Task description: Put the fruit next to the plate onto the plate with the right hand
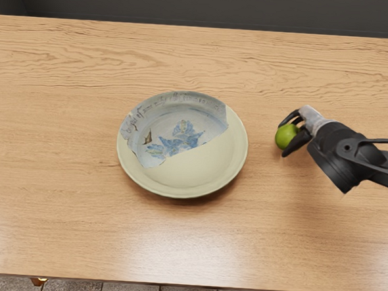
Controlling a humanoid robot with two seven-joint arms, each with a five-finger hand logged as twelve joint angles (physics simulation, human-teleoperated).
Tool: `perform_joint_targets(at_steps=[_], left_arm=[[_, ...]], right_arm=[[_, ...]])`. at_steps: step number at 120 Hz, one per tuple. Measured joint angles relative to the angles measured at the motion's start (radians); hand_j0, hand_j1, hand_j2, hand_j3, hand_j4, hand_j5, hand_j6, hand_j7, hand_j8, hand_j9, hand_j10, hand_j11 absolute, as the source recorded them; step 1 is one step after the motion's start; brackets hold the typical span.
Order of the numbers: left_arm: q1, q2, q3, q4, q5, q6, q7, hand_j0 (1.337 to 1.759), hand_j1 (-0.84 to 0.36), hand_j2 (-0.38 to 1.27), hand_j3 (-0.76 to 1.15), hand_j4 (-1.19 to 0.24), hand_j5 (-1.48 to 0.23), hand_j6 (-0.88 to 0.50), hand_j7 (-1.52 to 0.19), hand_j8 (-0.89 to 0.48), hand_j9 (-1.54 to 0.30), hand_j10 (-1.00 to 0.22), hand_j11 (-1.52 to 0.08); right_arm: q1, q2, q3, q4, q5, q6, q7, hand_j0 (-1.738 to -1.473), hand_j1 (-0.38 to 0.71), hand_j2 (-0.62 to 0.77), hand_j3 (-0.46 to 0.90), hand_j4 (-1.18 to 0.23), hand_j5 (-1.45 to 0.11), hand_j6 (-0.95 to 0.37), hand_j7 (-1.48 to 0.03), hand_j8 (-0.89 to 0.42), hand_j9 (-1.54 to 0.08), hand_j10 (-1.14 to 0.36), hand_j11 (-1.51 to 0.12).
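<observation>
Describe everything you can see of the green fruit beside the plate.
The green fruit is small, round and yellow-green, with smooth, faintly glossy skin; possibly a lime, though I cannot be sure. It lies to the right of the plate, clear of its rim, over the wooden table. The right hand wraps it from the right, dark fingers curled above and below it, hiding its far side. Whether it rests on the table or is slightly lifted cannot be told.

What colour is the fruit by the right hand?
Lime green. The right hand grips the fruit, right of the plate; the head view shows it best.
</observation>
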Motion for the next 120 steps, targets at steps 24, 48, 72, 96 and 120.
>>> perform_joint_targets(at_steps=[24, 48, 72, 96, 120], left_arm=[[0.0, 0.0, 0.0, 0.0, 0.0, 0.0, 0.0, 1.658, 0.07, 0.05, 0.0, -0.23, -0.3, -0.23, -0.3, -0.23, -0.3, -0.23, -0.3], [0.0, 0.0, 0.0, 0.0, 0.0, 0.0, 0.0, 1.658, 0.07, 0.05, 0.0, -0.23, -0.3, -0.23, -0.3, -0.23, -0.3, -0.23, -0.3], [0.0, 0.0, 0.0, 0.0, 0.0, 0.0, 0.0, 1.658, 0.07, 0.05, 0.0, -0.23, -0.3, -0.23, -0.3, -0.23, -0.3, -0.23, -0.3], [0.0, 0.0, 0.0, 0.0, 0.0, 0.0, 0.0, 1.658, 0.07, 0.05, 0.0, -0.23, -0.3, -0.23, -0.3, -0.23, -0.3, -0.23, -0.3], [0.0, 0.0, 0.0, 0.0, 0.0, 0.0, 0.0, 1.658, 0.07, 0.05, 0.0, -0.23, -0.3, -0.23, -0.3, -0.23, -0.3, -0.23, -0.3]], right_arm=[[0.053, -0.076, 0.074, 0.065, 0.035, 0.001, 0.0, -1.649, 0.28, 0.37, 0.0, -0.53, -1.05, -0.31, -1.02, -0.3, -1.06, -0.58, -1.09], [0.141, -0.075, 0.125, 0.132, 0.102, 0.001, 0.0, -1.649, 0.28, 0.35, 0.0, -0.5, -1.09, -0.3, -1.03, -0.28, -1.08, -0.57, -1.1], [0.216, 0.069, 0.126, 0.14, 0.142, 0.002, 0.0, -1.649, 0.26, 0.34, 0.0, -0.51, -1.09, -0.3, -1.04, -0.29, -1.09, -0.58, -1.11], [0.232, 0.306, 0.062, 0.049, 0.154, 0.003, 0.001, -1.65, 0.29, 0.41, 0.0, -0.5, -1.09, -0.3, -1.04, -0.29, -1.09, -0.58, -1.11], [0.211, 0.436, 0.012, -0.038, 0.157, 0.004, 0.001, -1.65, 0.25, 0.31, 0.0, -0.48, -1.12, -0.33, -1.06, -0.33, -1.13, -0.66, -1.13]])
